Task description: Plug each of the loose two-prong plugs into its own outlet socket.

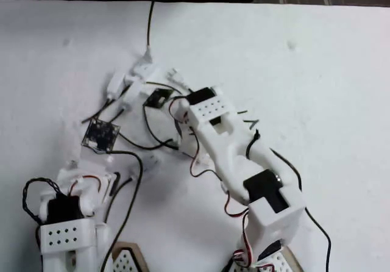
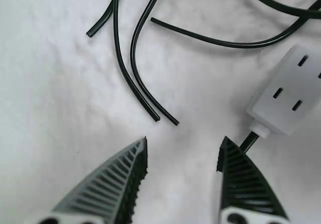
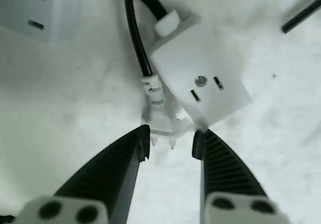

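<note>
right pincer (image 3: 171, 136) apart, straddling white plug (image 3: 161, 119) beside outlet socket (image 3: 200, 78); left pincer (image 2: 183, 141) apart.

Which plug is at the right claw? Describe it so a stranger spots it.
On the white table, find the right claw beside an outlet block. The plug lies alongside that block on a black cord; unlike the slotted blocks, it shows a ribbed neck and two prongs.

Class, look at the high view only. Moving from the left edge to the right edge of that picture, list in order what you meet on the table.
arm at the near left corner → small black square board → black cord running to the far edge → outstretched arm
</note>
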`<act>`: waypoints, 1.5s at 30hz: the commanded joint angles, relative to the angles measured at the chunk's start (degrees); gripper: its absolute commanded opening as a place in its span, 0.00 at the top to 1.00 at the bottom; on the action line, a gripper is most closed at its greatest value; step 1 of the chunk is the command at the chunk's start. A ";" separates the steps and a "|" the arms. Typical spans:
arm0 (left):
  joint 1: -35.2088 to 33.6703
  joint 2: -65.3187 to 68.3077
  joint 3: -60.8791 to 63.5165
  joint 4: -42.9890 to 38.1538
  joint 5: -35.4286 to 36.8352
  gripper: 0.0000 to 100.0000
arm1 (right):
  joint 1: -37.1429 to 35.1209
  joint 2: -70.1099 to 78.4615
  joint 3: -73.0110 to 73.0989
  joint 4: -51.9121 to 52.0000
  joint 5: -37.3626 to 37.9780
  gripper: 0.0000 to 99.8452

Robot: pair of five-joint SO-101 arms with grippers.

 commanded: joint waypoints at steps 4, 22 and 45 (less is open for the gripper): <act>-0.57 -0.66 -0.26 0.26 0.18 0.77 | -0.04 4.18 -2.55 -1.54 0.09 0.87; -0.57 -0.66 -0.26 0.26 0.18 0.77 | -9.27 9.19 -2.20 -0.75 -6.07 0.87; -0.57 -0.66 -0.18 0.26 0.18 0.77 | -0.22 -20.97 -2.20 5.93 -20.57 0.98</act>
